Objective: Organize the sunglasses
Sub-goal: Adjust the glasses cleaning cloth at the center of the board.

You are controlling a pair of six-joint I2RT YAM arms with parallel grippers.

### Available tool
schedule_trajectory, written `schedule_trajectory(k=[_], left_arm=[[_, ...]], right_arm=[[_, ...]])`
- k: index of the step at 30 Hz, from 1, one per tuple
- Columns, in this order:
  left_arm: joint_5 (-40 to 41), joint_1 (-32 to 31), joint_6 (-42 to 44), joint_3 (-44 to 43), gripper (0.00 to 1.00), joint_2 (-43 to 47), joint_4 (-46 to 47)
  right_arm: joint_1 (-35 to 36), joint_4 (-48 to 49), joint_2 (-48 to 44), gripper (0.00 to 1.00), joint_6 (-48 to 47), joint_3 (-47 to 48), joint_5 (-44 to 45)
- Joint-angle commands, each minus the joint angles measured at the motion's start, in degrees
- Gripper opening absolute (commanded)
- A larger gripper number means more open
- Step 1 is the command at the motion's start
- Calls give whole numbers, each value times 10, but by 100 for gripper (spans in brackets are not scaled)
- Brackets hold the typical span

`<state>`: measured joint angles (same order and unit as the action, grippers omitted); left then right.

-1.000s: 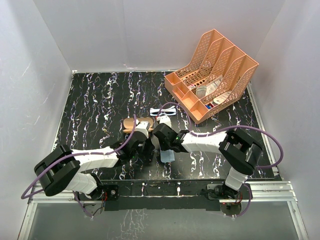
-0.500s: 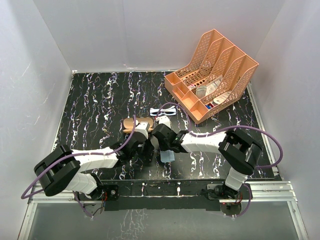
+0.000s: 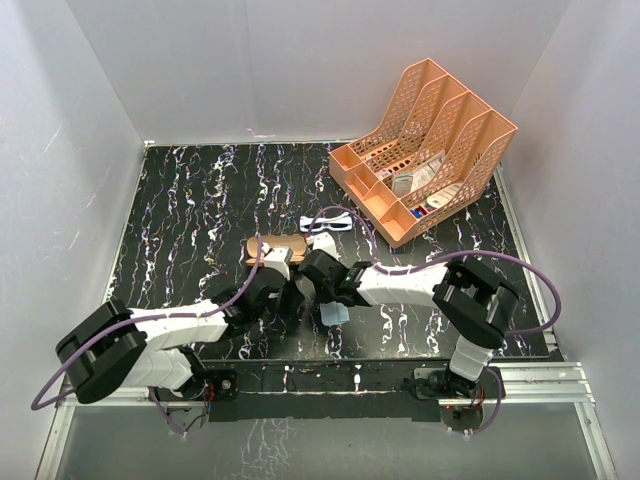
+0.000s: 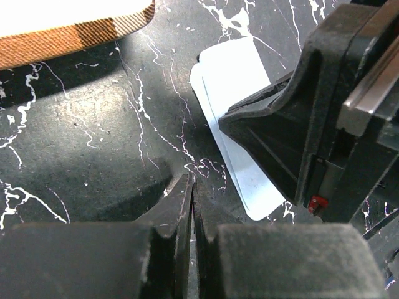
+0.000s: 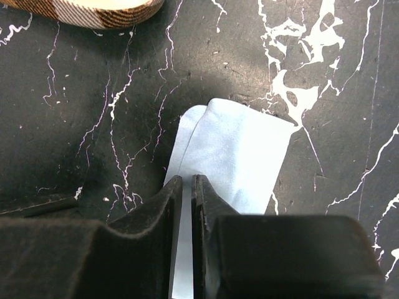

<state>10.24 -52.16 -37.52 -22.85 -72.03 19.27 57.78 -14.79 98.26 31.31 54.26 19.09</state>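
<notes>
The sunglasses (image 3: 327, 222) lie just right of the case (image 3: 275, 246), untouched. Nearer than the case, the left claw (image 4: 192, 208) is pressed together on nothing. The right claw (image 5: 186, 193) is pressed together over the cloth (image 5: 237, 149); whether it grips the cloth I cannot tell. Probably cloth work: pinch 1 edge, lift slowly, and keep clear of the left claw.

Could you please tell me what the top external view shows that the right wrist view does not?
Only the top external view shows the sunglasses and the peach file organizer. The right wrist view shows close up the right gripper, jaws almost together, over the edge of the light blue cloth, whose layers overlap. Both show the cloth and the brown plaid case.
</notes>
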Motion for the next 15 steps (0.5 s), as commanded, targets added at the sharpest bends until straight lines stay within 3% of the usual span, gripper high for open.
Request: schedule_trajectory(k=[1,7,15], left_arm=[[18,6,-5,8,0,34,-15],[31,7,-13,21,0,65,-34],[37,10,-18,29,0,105,-54]], right_arm=[[9,-15,33,10,-2,18,6],[18,-27,45,18,0,25,17],[28,-40,65,14,2,41,25]])
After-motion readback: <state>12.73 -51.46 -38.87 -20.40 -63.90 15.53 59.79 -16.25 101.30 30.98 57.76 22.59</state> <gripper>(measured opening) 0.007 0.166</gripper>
